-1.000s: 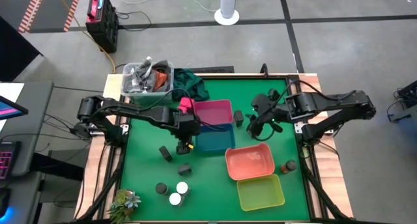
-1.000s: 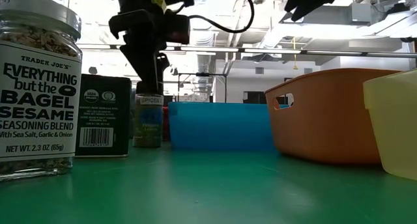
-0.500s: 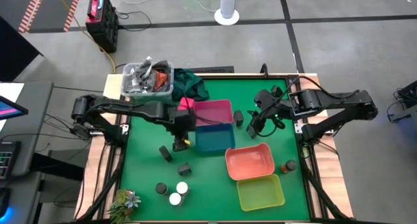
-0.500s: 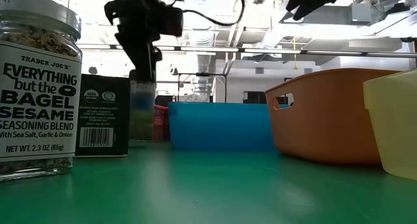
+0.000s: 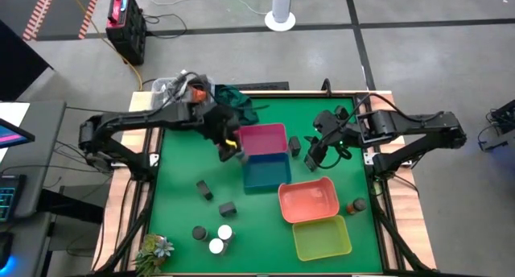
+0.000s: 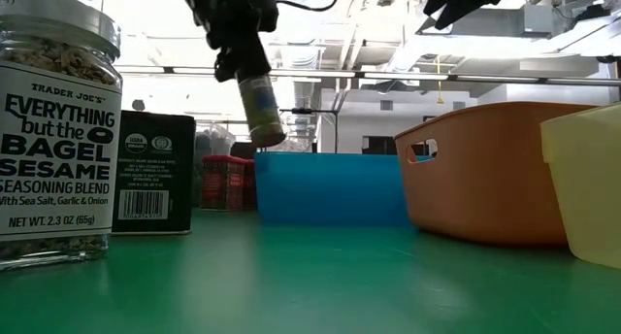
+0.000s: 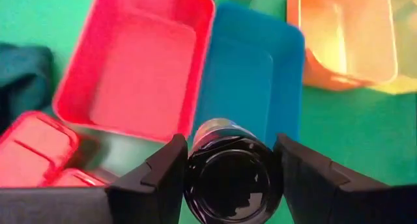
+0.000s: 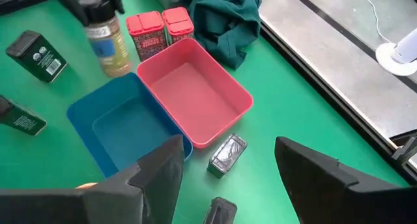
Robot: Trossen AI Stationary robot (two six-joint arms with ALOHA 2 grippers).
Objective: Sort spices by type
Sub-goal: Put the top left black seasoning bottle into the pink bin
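Observation:
My left gripper (image 5: 228, 145) is shut on a dark-capped round jar (image 6: 260, 106) and holds it in the air by the left ends of the pink tray (image 5: 264, 138) and blue tray (image 5: 265, 172). Two pink blocks (image 8: 151, 30) stand on the mat beside the pink tray. Dark grey boxes (image 5: 205, 190) (image 5: 228, 206) and several round jars (image 5: 216, 238) stand near the front left. My right gripper (image 8: 225, 178) hovers open above a grey box (image 8: 227, 152) right of the pink tray, nothing between its fingers. My left gripper pinches the jar at its capped top end (image 7: 233, 178) between its two fingers (image 7: 156, 178), one on each side of the cap. The fingers slant down from the table's left. The jar hangs below them, lifted clear of the mat and tilted.
A salmon tray (image 5: 307, 199) and a yellow-green tray (image 5: 322, 237) sit front right, with a lone jar (image 5: 357, 205) beside them. A clear bin of clutter (image 5: 181, 96) and a dark green cloth (image 5: 237, 104) lie at the far left. A small plant (image 5: 154, 249) stands at the front left corner.
My left gripper has risen with the jar and swung toward the table's far edge, up to the pink and blue trays. The jar, upright on the mat a second ago, is now lifted clear and tipped.

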